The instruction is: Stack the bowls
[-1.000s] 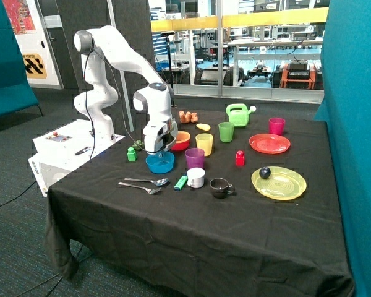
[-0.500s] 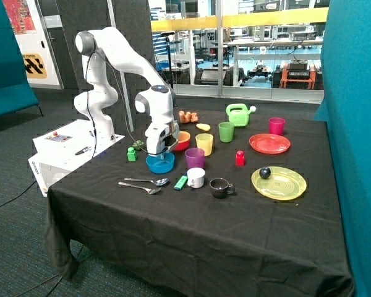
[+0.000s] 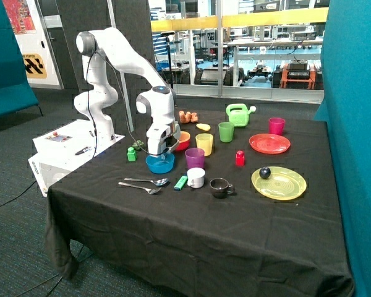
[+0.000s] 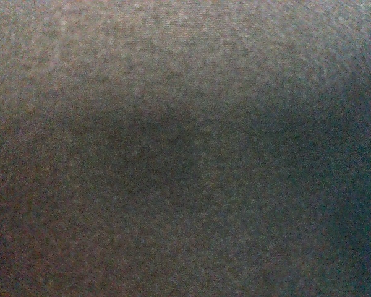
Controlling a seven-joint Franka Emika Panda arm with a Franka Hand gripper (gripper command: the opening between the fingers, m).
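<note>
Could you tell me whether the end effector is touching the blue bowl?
Cannot tell. In the outside view the end effector overlaps the blue bowl's rim, hiding any gap; the wrist view shows nothing.

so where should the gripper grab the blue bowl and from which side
Probably by the rim, coming straight down from above. The blue bowl sits upright and open on the black tablecloth, shallow with a thin wall, so one finger inside and one outside fits. The gripper hangs right over its back edge; the side towards the red bowl is crowded, so the free near-side rim looks easier.
</note>
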